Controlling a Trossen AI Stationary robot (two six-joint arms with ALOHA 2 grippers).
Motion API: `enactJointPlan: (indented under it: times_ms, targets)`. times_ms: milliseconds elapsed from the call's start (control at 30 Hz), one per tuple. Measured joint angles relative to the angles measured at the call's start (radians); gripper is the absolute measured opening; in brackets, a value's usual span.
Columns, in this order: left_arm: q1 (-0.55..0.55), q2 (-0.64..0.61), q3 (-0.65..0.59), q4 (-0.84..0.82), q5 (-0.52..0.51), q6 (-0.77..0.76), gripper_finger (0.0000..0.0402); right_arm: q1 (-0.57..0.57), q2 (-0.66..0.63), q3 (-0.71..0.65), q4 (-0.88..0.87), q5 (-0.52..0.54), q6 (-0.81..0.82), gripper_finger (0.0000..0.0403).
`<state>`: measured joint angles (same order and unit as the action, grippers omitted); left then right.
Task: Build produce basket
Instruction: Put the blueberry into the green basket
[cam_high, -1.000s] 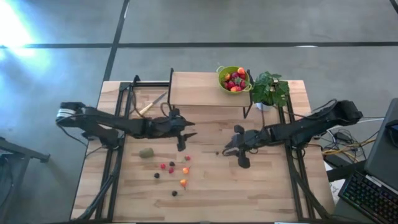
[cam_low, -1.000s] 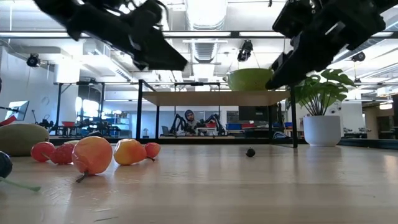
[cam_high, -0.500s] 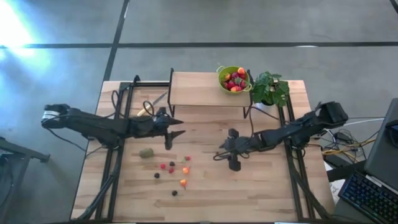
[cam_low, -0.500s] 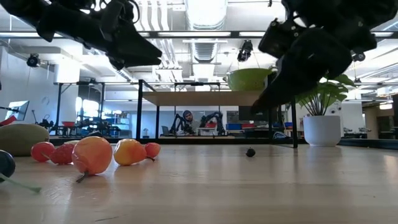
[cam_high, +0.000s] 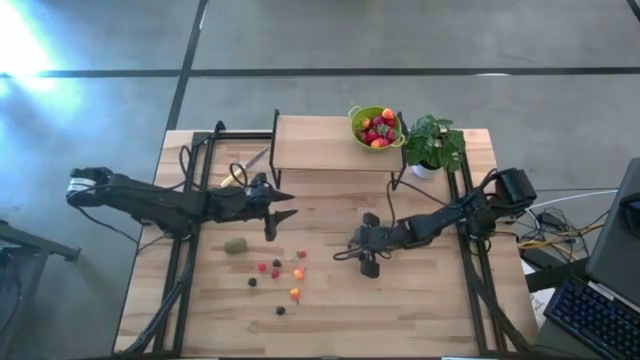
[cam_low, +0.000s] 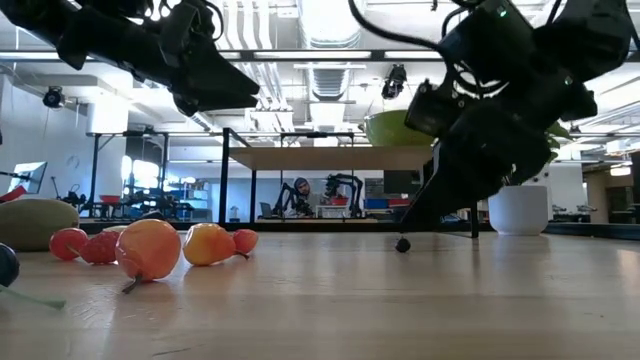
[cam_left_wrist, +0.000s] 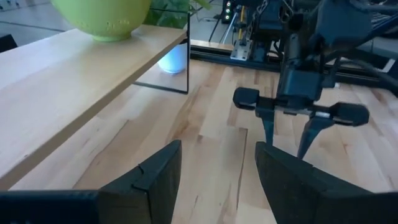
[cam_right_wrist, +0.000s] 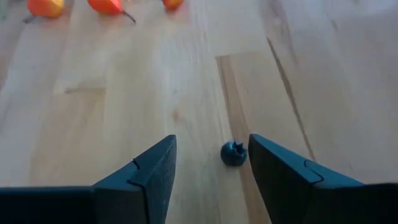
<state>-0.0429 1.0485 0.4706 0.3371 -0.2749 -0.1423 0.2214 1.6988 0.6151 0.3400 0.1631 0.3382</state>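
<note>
Wooden table (cam_high: 420, 300) is seen from above, with a raised shelf (cam_high: 320, 143) at the back. Lime-green produce basket (cam_high: 375, 126) sits on the shelf's right end, already filled with red berries; potted plant (cam_high: 434, 145) stands just beside it. Loose produce (cam_high: 278, 272) is scattered left of centre, kiwi-like fruit (cam_high: 235, 245) nearby. Right gripper (cam_right_wrist: 208, 171) is lowered with fingers parted around a dark berry (cam_right_wrist: 233, 154), nothing gripped. Left gripper (cam_high: 275, 210) is held above the table, partly open, empty.
</note>
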Motion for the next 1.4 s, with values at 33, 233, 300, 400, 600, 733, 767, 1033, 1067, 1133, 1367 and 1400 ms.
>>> enactJointPlan:
  times_ms: [33, 233, 300, 400, 600, 733, 767, 1033, 1067, 1133, 1367, 1400]
  targets:
    - [0.000, 0.000, 0.000, 0.001, 0.000, -0.005, 0.0210, 0.000, 0.007, 0.000, -0.003, 0.001, 0.003, 0.0192]
    - [0.000, 0.000, 0.000, -0.001, 0.000, -0.017, 0.0210, 0.000, 0.047, -0.001, 0.022, 0.032, 0.003, 0.0182]
    - [0.000, 0.000, 0.000, 0.000, 0.000, -0.018, 0.0210, 0.001, 0.054, -0.001, 0.030, 0.047, 0.004, 0.0179]
    - [0.000, 0.000, 0.000, 0.000, 0.000, -0.019, 0.0210, 0.001, 0.066, -0.002, 0.040, 0.053, 0.003, 0.0175]
    - [0.000, 0.000, 0.000, -0.001, 0.000, -0.020, 0.0210, 0.001, 0.077, -0.001, 0.045, 0.080, 0.003, 0.0157]
    - [0.000, 0.000, 0.000, -0.001, 0.000, -0.020, 0.0210, 0.001, 0.077, -0.001, 0.045, 0.084, 0.003, 0.0136]
    - [0.000, 0.000, 0.000, -0.001, 0.000, -0.020, 0.0210, 0.001, 0.077, -0.001, 0.044, 0.084, 0.003, 0.0130]
    - [0.000, 0.000, 0.000, -0.001, 0.000, -0.020, 0.0210, 0.000, 0.077, -0.001, 0.042, 0.086, 0.003, 0.0074]
    - [0.000, 0.000, 0.000, -0.001, 0.000, -0.020, 0.0210, 0.000, 0.077, -0.001, 0.042, 0.087, 0.003, 0.0068]
    - [0.000, 0.000, 0.000, -0.001, 0.000, -0.020, 0.0210, 0.000, 0.077, -0.001, 0.042, 0.087, 0.003, 0.0059]
    - [0.000, 0.000, 0.000, -0.001, 0.000, -0.020, 0.0210, 0.000, 0.077, -0.001, 0.041, 0.086, 0.003, 0.0067]
    - [0.000, 0.000, 0.000, -0.001, 0.000, -0.020, 0.0210, 0.000, 0.077, -0.001, 0.041, 0.085, 0.003, 0.0072]
